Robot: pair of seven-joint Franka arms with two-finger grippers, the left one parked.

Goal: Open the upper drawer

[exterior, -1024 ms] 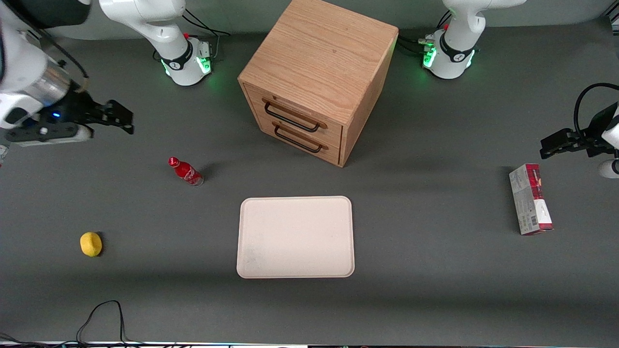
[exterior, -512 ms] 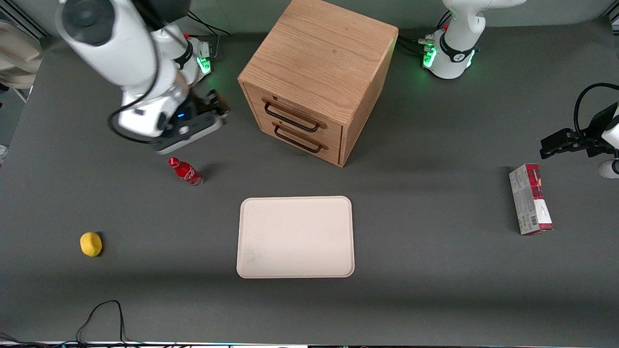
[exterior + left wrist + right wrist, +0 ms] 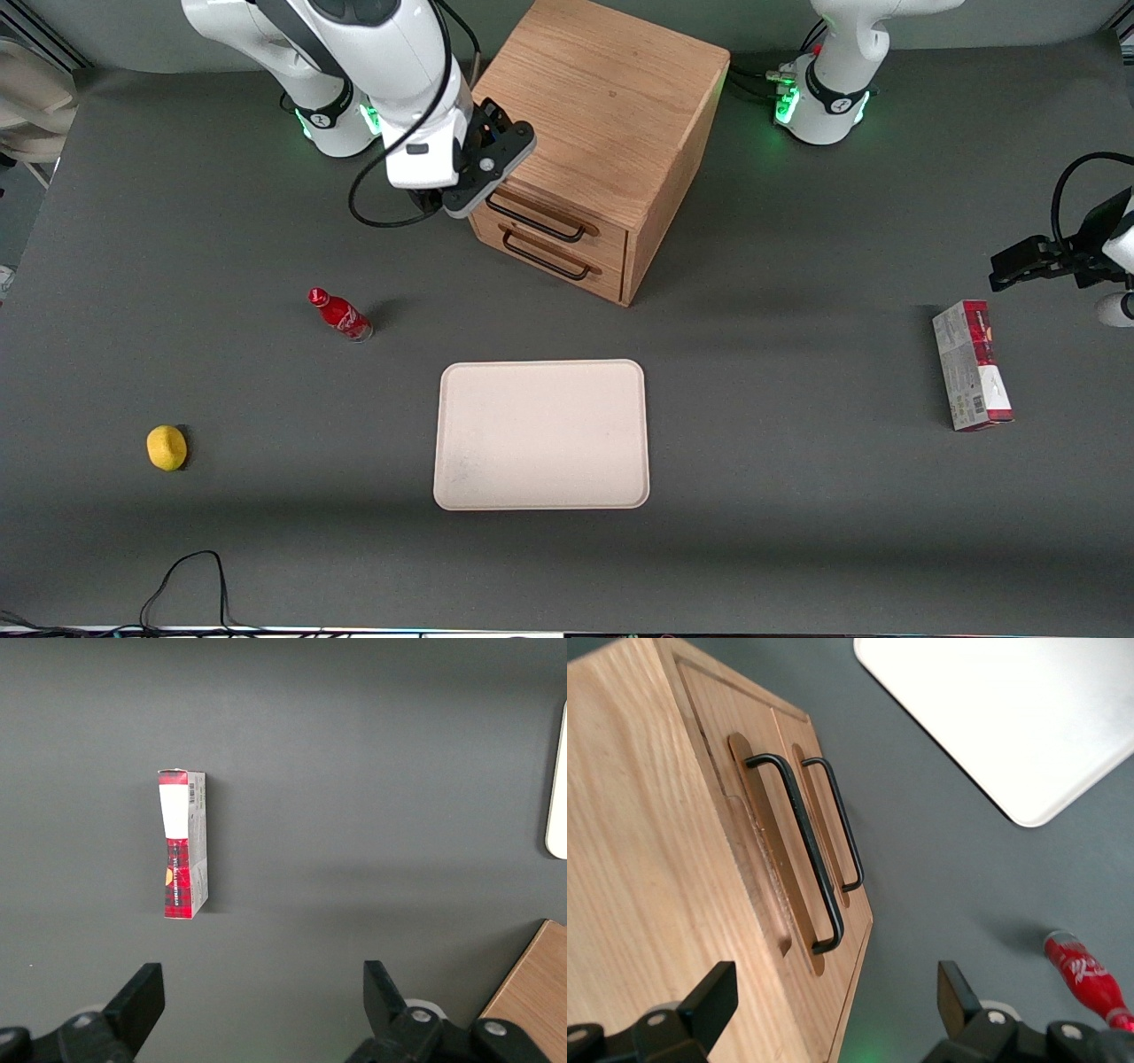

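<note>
The oak cabinet (image 3: pixel 589 97) stands at the back middle of the table. Its upper drawer (image 3: pixel 554 215) is closed, with a long thin black wire handle (image 3: pixel 533 223); the matching lower drawer (image 3: pixel 551 264) is closed below it. My gripper (image 3: pixel 507 142) is open and empty, hovering at the cabinet's top front corner on the working arm's side, just above the upper drawer's handle end. In the right wrist view the open gripper (image 3: pixel 833 992) straddles the cabinet's edge, one fingertip (image 3: pixel 713 992) over the wood, and the upper handle (image 3: pixel 802 850) lies ahead of it, untouched.
A cream tray (image 3: pixel 447 434) lies nearer the camera than the cabinet. A red bottle (image 3: pixel 339 315) and a yellow lemon (image 3: pixel 166 447) lie toward the working arm's end. A red and white box (image 3: pixel 972 365) lies toward the parked arm's end.
My arm has swung from the working arm's end of the table in to the cabinet's top front corner. The drawers have not moved.
</note>
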